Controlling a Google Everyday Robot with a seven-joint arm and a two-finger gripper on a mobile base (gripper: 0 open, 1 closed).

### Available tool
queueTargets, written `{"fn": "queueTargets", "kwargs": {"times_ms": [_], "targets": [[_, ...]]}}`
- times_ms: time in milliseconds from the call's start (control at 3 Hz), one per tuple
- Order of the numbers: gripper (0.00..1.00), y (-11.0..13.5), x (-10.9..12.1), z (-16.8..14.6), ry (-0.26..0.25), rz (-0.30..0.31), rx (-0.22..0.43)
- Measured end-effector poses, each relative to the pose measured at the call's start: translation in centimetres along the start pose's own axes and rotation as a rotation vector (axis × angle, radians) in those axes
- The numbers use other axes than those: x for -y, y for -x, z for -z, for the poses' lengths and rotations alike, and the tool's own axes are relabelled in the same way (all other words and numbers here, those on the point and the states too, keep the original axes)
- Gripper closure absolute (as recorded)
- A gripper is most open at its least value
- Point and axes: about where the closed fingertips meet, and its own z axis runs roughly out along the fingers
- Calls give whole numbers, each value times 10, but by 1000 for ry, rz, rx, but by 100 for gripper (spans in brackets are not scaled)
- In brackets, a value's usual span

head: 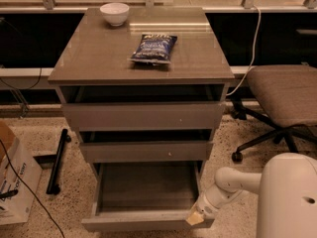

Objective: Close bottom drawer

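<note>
The bottom drawer (pixel 143 221) of the grey-brown cabinet is pulled far out, its shallow box interior empty and its flat front panel near the frame's lower edge. My gripper (pixel 196 216) sits at the right end of that front panel, touching its right front corner. The white arm reaches in from the lower right.
The middle drawer (pixel 143 151) and top drawer (pixel 143 115) stand slightly out. On the cabinet top (pixel 89 58) lie a blue chip bag (pixel 153 47) and a white bowl (pixel 114 13). An office chair (pixel 285 98) stands right. A cardboard box (pixel 12 180) and a black bar (pixel 57 160) lie left.
</note>
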Motion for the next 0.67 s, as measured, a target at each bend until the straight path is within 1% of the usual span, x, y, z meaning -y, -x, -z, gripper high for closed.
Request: {"fn": "queueTargets", "kwargs": {"times_ms": [333,667], "targets": [[100,-16,2,-20,25,-42,-5],[100,-27,10,-35,28,-78,4]]}}
